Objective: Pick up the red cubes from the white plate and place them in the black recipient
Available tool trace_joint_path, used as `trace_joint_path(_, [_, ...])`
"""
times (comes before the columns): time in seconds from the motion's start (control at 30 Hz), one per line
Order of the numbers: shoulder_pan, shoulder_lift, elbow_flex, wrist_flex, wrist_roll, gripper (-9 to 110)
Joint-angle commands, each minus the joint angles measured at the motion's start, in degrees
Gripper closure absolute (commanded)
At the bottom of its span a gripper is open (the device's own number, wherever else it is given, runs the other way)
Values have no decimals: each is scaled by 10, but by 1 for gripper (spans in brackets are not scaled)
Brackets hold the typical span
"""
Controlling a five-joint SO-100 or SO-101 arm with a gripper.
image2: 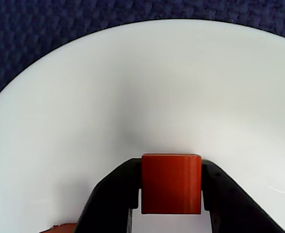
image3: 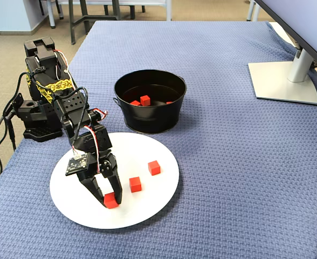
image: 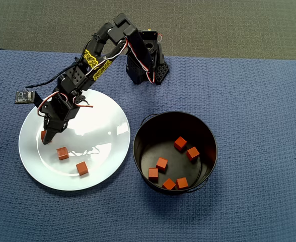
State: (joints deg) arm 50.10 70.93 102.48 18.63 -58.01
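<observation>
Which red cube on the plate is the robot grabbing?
Find the big white plate beside the black pot on the blue cloth. Three red cubes sit on it. The grabbed cube is the one pinched in the black pincer, nearest the plate's edge; the other two lie free.

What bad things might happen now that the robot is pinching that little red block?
The gripper pinches one red cube low on the white plate. It might slip out on the way up. Two other cubes lie close by on the plate, so the arm might bump them. The black pot has tall walls; a low swing might hit its rim.
</observation>
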Motion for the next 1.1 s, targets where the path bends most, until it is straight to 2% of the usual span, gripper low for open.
trace_joint_path(0.0, [18, 119, -39, 91, -4, 102])
trace_joint_path(0.17, [10, 273, -76, 281, 34, 101])
trace_joint_path(0.3, [-46, 404, 2, 341, 71, 101])
trace_joint_path(0.57, [-291, 553, 23, 464, 234, 102])
trace_joint_path(0.77, [-478, 555, 64, 428, 343, 102])
trace_joint_path(0.8, [-510, 546, 73, 419, 346, 95])
trace_joint_path(0.87, [-553, 526, 76, 411, 345, 73])
trace_joint_path(0.93, [-541, 523, 35, 428, 350, 70])
trace_joint_path(1.07, [-401, 523, -16, 436, 262, 72])
